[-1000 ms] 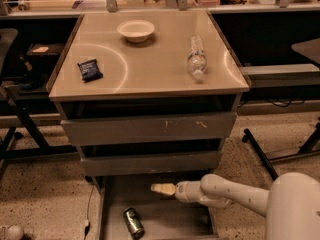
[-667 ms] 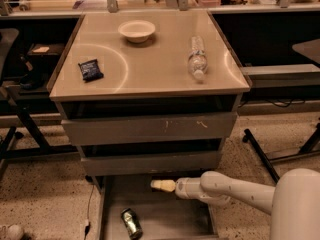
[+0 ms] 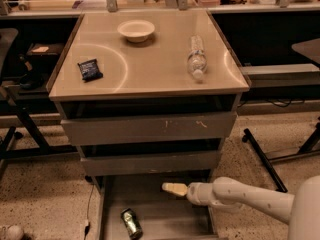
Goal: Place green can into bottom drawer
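The green can [image 3: 131,223] lies on its side on the grey floor of the open bottom drawer [image 3: 165,211], near the drawer's front left. My gripper [image 3: 170,188] is above the drawer's back middle, just below the front of the middle drawer, up and to the right of the can and apart from it. Its pale fingers are apart and hold nothing. The white arm [image 3: 240,198] reaches in from the lower right.
Two scuffed grey drawers [image 3: 150,129] sit above the bottom one. On the cabinet top are a white bowl [image 3: 136,30], a dark blue snack packet [image 3: 90,69] and a clear water bottle [image 3: 196,58] lying down. Chair legs [image 3: 265,159] stand at the right.
The view has not shifted. The can still lies toward the drawer's front. My gripper stays above the drawer's back, drawn slightly up and away from the can.
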You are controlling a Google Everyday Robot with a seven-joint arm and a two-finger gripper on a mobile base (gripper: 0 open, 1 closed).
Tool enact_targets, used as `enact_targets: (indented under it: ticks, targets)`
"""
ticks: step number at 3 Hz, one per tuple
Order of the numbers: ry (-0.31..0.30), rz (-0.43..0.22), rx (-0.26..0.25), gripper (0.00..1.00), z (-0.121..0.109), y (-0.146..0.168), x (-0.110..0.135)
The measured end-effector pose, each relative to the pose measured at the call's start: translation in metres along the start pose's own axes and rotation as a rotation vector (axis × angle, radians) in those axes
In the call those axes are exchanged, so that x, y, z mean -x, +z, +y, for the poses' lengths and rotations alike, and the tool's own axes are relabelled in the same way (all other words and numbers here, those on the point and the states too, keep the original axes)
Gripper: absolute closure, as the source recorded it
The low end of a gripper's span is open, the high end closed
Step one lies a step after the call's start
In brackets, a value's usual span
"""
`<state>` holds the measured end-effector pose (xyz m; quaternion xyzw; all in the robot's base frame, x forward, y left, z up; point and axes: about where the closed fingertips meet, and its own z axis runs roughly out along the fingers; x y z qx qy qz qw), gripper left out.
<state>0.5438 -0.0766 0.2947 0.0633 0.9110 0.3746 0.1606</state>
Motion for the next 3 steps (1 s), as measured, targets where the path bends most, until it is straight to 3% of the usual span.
enact_targets:
  ticks: [1, 2, 3]
  targets:
    - [0.188, -0.132, -0.156, 0.00, -0.057, -0.096, -0.005]
    - [0.427, -0.347, -0.336, 0.00, -0.108, -0.216, -0.015]
    - [0.422, -0.413, -0.400, 0.00, -0.103, -0.250, -0.016]
